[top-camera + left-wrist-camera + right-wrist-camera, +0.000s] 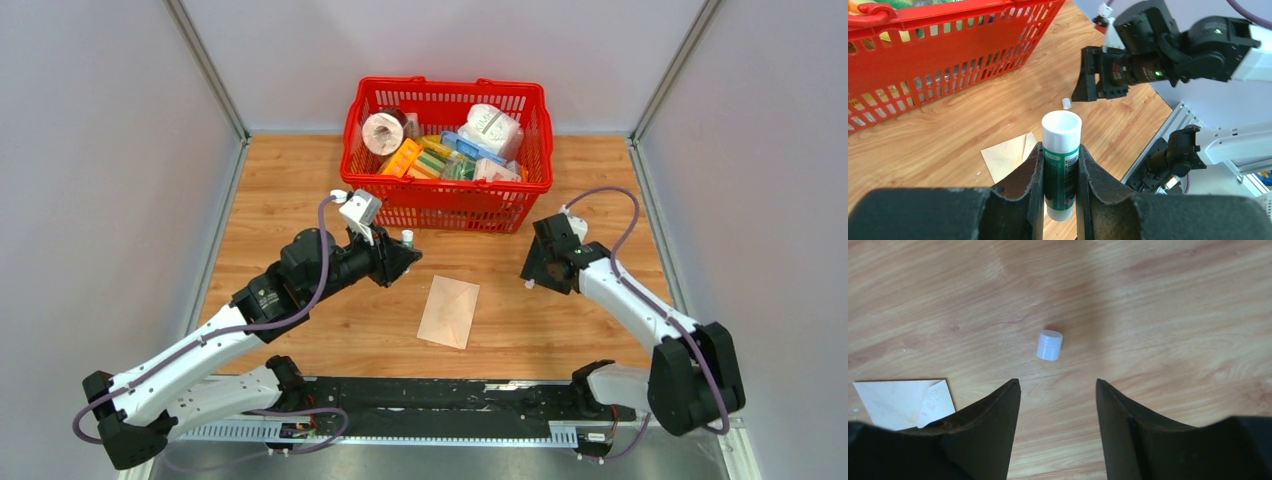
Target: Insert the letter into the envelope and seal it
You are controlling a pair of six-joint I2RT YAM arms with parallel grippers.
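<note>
Left gripper [1060, 150] is clamping an uncapped glue stick [1061, 127]; right gripper [1058, 385], jaws apart, is hovering over the cap [1050, 345]. Envelope [900, 402], at eight o'clock, is seemingly awaiting sealing; letter unseen.

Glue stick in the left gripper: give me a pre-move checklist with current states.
1. Glue stick clamped upright between the left gripper fingers: ok.
2. Cap off the stick, lying loose: ok.
3. Right gripper open, above the cap and not touching it: ok.
4. Envelope flat with nothing on top: ok.
5. Letter inside the envelope: cannot tell, no separate sheet in view.
6. Flap open for gluing: cannot tell.
</note>
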